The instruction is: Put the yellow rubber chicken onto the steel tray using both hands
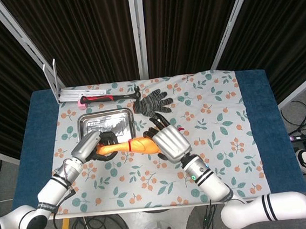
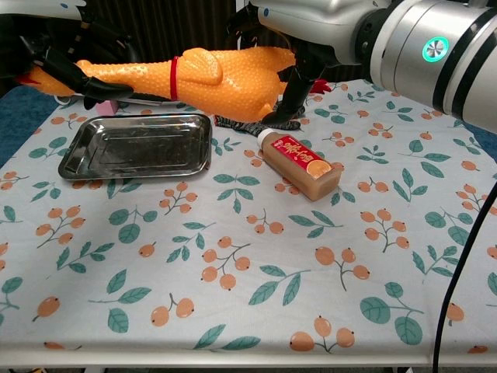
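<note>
Chicken lifted, not yet placed.
Left hand [image 1: 94, 147] and right hand [image 1: 168, 143] held the yellow rubber chicken [image 2: 202, 78] aloft, fingers wrapped; rectangular steel tray [image 2: 76, 152] remained empty.

Each robot hand has a brushed silver back plate and black fingers — the left robot hand [image 1: 93, 147] slimmer in the head view, the right robot hand [image 1: 166, 140] broader. Behind each, a silver wrist section leads into glossy white arm links banded with black rings. The right forearm carries a small green-lit ring marker — also seen glowing in the chest view. A thin black cable runs along the left wrist.
</note>
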Motion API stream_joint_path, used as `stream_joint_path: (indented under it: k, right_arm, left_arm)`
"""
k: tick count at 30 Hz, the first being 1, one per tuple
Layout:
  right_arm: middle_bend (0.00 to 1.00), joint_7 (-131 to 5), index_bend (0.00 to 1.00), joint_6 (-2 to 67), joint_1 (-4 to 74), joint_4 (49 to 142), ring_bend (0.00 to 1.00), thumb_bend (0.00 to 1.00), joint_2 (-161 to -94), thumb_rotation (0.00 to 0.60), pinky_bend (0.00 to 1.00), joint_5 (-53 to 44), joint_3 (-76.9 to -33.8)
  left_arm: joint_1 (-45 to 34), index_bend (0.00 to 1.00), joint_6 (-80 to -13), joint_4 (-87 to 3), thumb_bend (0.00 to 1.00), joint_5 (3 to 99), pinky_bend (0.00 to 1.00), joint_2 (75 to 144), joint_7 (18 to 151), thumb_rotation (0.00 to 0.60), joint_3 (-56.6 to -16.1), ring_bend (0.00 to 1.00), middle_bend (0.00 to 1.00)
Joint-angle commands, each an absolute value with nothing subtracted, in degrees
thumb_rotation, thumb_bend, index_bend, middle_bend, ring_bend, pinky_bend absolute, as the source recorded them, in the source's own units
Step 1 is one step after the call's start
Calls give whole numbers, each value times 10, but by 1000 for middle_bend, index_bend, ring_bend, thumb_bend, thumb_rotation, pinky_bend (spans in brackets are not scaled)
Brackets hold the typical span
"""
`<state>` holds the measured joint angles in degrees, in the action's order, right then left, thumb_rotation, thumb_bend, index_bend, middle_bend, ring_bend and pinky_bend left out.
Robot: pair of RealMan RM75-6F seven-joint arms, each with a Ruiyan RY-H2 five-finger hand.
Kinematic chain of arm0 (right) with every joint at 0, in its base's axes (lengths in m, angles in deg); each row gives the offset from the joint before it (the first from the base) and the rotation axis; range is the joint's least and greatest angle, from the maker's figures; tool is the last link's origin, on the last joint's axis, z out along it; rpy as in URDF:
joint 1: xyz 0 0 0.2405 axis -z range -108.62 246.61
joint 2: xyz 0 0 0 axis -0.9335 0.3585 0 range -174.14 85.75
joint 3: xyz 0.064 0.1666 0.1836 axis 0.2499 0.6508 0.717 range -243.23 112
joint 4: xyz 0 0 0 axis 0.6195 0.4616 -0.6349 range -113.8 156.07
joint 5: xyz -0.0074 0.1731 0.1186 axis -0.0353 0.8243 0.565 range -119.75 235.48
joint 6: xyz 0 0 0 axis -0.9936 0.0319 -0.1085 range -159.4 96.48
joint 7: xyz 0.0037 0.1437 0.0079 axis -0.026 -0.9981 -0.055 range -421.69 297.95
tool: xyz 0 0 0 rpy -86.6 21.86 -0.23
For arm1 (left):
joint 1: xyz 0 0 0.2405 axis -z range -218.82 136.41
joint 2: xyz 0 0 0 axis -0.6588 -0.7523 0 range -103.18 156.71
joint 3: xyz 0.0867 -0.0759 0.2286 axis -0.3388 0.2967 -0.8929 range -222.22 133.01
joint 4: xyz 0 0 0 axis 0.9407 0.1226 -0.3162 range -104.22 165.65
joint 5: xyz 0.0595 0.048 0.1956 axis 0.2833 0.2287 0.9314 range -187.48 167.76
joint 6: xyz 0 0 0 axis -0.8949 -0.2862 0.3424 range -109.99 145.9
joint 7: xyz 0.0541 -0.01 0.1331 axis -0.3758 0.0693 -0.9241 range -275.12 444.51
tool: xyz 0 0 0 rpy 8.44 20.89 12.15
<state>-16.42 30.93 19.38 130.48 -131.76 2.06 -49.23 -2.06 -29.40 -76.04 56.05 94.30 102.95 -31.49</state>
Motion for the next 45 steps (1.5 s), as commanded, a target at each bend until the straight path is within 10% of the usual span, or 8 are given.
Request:
stream_joint_path:
  k: [1, 10, 17, 20, 29, 38, 45]
  right_arm:
    - [490, -166, 497, 318, 189, 1299, 183, 139, -1326, 600, 93, 15, -493]
    - [868, -169, 959, 329, 179, 1292, 552, 487, -1339, 600, 214, 2, -510]
    - [939, -184, 998, 334, 180, 1296, 630, 555, -1333, 600, 244, -4, -517]
    - [838, -198, 886, 333, 182, 1297, 549, 456, -1326, 600, 227, -7, -516]
    - [202, -173, 41, 342, 178, 1306, 165, 12, -1314, 600, 151, 10, -524]
    - [104, -180, 0, 338, 173, 1318, 115, 0, -1305, 600, 138, 19, -524]
    - [234, -185, 50, 346, 167, 1307, 131, 20, -1318, 600, 135, 16, -522]
  left_arm:
    - [-20, 763, -297, -761, 615, 562, 658, 944, 1024, 600, -316, 662, 743]
    - [-23, 763, -312, -768, 615, 565, 658, 947, 1006, 600, -320, 662, 744]
    - [-22, 763, -314, -768, 615, 563, 658, 950, 1002, 600, -320, 662, 743]
    - [-23, 763, -317, -769, 615, 564, 659, 951, 1000, 600, -321, 662, 743]
    - [-20, 763, -313, -767, 614, 554, 658, 951, 1001, 600, -317, 662, 744]
    - [-18, 763, -309, -761, 615, 544, 658, 950, 1004, 600, -315, 662, 744]
    - [-18, 763, -311, -763, 615, 542, 658, 951, 1001, 600, -314, 662, 744]
